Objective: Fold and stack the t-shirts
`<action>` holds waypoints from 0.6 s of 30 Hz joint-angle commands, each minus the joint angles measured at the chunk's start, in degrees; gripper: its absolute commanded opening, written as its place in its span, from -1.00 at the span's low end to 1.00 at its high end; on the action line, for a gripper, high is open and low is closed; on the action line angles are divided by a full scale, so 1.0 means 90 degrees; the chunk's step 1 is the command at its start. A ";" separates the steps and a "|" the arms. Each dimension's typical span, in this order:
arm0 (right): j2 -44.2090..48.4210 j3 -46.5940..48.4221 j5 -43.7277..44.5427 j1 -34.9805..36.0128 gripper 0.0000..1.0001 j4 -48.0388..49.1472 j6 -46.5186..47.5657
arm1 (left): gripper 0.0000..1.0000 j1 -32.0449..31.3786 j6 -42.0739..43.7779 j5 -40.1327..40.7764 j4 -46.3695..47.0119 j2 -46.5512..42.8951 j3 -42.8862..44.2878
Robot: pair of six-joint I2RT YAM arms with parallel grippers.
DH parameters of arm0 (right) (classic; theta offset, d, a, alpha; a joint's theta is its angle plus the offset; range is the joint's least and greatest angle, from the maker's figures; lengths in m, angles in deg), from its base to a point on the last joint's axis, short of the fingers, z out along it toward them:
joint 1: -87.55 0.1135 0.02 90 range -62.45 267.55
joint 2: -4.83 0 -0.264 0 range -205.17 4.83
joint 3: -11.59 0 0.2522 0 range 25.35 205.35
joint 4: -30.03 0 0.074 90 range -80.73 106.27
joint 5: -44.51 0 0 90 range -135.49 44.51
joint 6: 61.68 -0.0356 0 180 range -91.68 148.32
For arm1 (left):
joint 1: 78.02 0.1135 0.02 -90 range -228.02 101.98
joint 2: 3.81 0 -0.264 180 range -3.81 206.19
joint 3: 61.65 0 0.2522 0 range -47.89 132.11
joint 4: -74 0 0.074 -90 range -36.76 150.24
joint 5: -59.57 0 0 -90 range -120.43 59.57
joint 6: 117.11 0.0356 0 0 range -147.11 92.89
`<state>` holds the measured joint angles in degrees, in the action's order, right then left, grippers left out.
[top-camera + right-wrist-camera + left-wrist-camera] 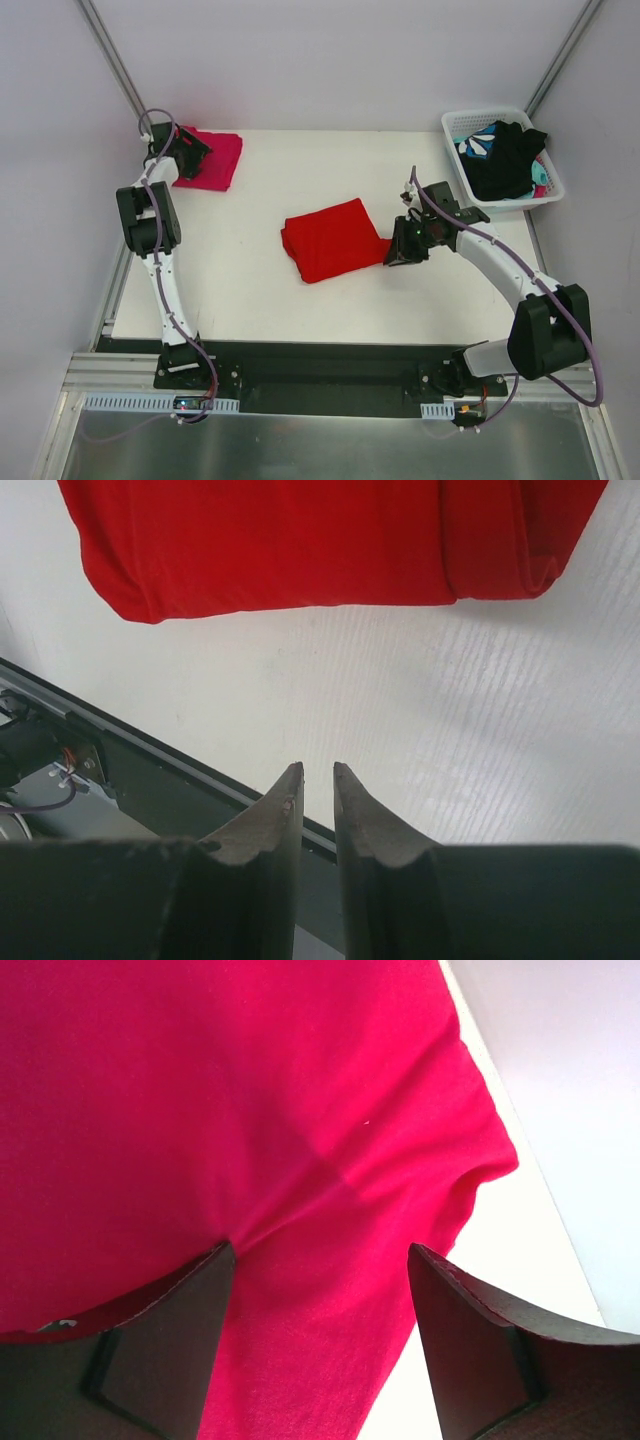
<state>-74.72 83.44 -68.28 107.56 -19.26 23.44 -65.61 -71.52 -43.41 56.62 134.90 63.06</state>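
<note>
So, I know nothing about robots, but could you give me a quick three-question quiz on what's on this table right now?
1. Which shirt is the left gripper over: A red, B magenta, C black?
2. True or false: the right gripper holds the red t-shirt.
3. Fill in: the black garment lies in the ___.

Key:
1. B, the magenta t-shirt.
2. False: it is empty, beside that shirt.
3. The basket.
</note>
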 commanded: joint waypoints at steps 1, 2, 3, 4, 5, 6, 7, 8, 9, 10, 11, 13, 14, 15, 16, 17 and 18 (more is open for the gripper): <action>0.0157 0.0499 -0.0232 0.0032 -0.58 -0.0261 -0.0023 | 0.40 -0.0070 -0.0115 0.0133 -0.0887 -0.0529 -0.0657; 0.0157 0.0548 -0.0261 0.0033 -0.58 -0.0281 -0.0033 | 0.40 -0.0070 -0.0115 0.0171 -0.0955 -0.0791 -0.0987; 0.0167 0.0616 -0.0281 0.0042 -0.58 -0.0291 -0.0062 | 0.40 -0.0118 -0.0106 0.0346 -0.0994 -0.0948 -0.1165; 0.0205 0.0645 -0.0290 0.0052 -0.58 -0.0310 -0.0082 | 0.40 -0.0118 0.0001 0.0406 -0.1024 -0.1095 -0.1340; 0.0225 0.0665 -0.0310 0.0052 -0.58 -0.0320 -0.0102 | 0.40 -0.0147 0.0031 0.0445 -0.1072 -0.1386 -0.1661; 0.0235 0.0685 -0.0320 0.0081 -0.57 -0.0320 -0.0121 | 0.39 -0.0167 0.0118 0.0484 -0.1111 -0.1505 -0.1809; 0.0274 0.0694 -0.0329 0.0091 -0.58 -0.0339 -0.0141 | 0.39 -0.0177 0.0129 0.0504 -0.1179 -0.1632 -0.1937; 0.0284 0.0704 -0.0339 0.0110 -0.58 -0.0388 -0.0150 | 0.39 -0.0187 0.0119 0.0543 -0.1267 -0.1904 -0.2267; 0.0303 0.0714 -0.0330 0.0140 -0.58 -0.0408 -0.0170 | 0.38 -0.0235 0.0080 0.0591 -0.1297 -0.2071 -0.2492; 0.0313 0.0714 -0.0320 0.0159 -0.57 -0.0427 -0.0180 | 0.38 -0.0274 0.0061 0.0640 -0.1297 -0.2237 -0.2727; 0.0342 0.0724 -0.0310 0.0159 -0.58 -0.0495 -0.0180 | 0.38 -0.0323 0.0022 0.0728 -0.1297 -0.2606 -0.3222; 0.0411 0.0714 -0.0320 0.0198 -0.58 -0.0525 -0.0238 | 0.37 -0.0556 -0.0047 0.1048 -0.1307 -0.2979 -0.3703; 0.0498 0.0724 -0.0320 0.0208 -0.58 -0.0564 -0.0248 | 0.38 -0.0655 -0.0095 0.1147 -0.1297 -0.3329 -0.4170; 0.0547 0.0724 -0.0291 0.0237 -0.58 -0.0593 -0.0258 | 0.38 -0.0772 -0.0173 0.1245 -0.1297 -0.3507 -0.4397; 0.0606 0.0743 -0.0281 0.0257 -0.58 -0.0671 -0.0268 | 0.38 -0.0966 -0.0241 0.1410 -0.1297 -0.3673 -0.4621; 0.0713 0.0753 -0.0281 0.0257 -0.58 -0.0710 -0.0268 | 0.38 -0.1084 -0.0320 0.1422 -0.1288 -0.4023 -0.5078; 0.0781 0.0763 -0.0252 0.0276 -0.58 -0.0749 -0.0268 | 0.38 -0.1192 -0.0514 0.1567 -0.1288 -0.4190 -0.5305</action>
<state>-72.36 87.77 -70.01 109.38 -23.02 21.93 -71.73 -72.15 -34.55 49.25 105.31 24.05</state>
